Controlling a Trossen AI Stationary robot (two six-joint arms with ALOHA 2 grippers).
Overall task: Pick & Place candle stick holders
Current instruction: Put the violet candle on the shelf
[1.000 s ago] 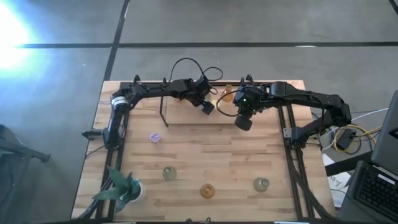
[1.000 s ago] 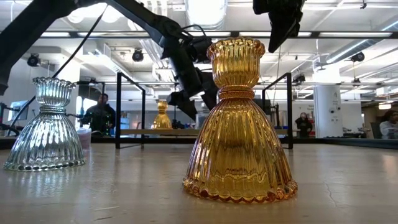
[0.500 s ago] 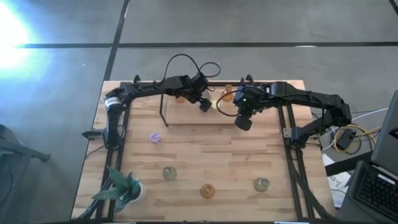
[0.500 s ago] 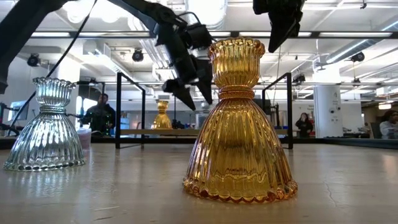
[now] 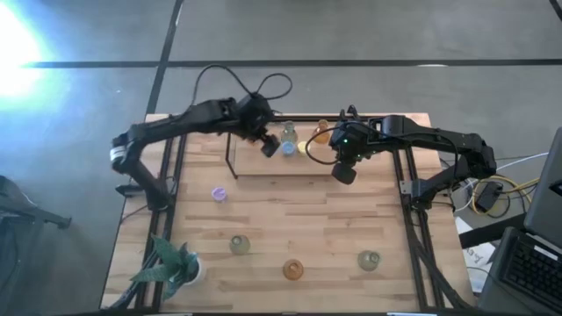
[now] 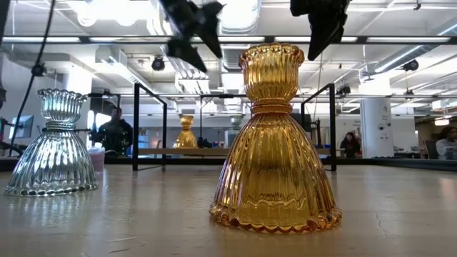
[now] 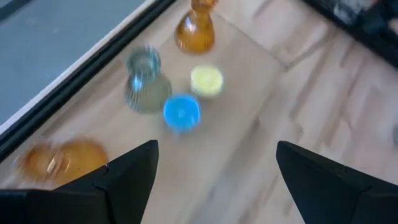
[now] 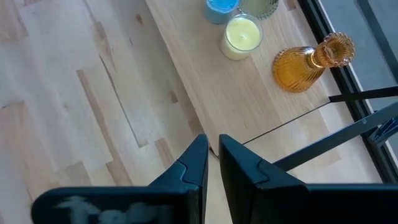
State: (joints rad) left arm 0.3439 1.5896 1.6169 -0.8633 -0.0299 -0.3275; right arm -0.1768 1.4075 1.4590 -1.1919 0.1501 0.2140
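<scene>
Several glass candle stick holders stand on a raised wooden shelf (image 5: 263,165) at the table's far middle: grey-green (image 7: 144,84), blue (image 7: 181,112), yellow (image 7: 206,81) and amber (image 7: 194,28). Another amber one (image 7: 62,158) shows blurred beside them. More stand on the table: purple (image 5: 219,194), grey-green (image 5: 240,244), amber (image 5: 293,269) and grey-green (image 5: 369,260). My left gripper (image 7: 214,180) hangs open above the shelf's left part, holding nothing. My right gripper (image 8: 211,168) hangs shut above the shelf's near edge, right of the group.
A leafy plant in a white pot (image 5: 171,268) stands at the table's near left corner. The shelf rests on black metal legs (image 5: 231,158). Black frame rails run along the table's left and right sides. People stand in the room beyond the table.
My left gripper has risen well above the shelf and drawn back toward the table's left edge, staying open. The blue and grey-green holders it stood over now show uncovered on the shelf.
</scene>
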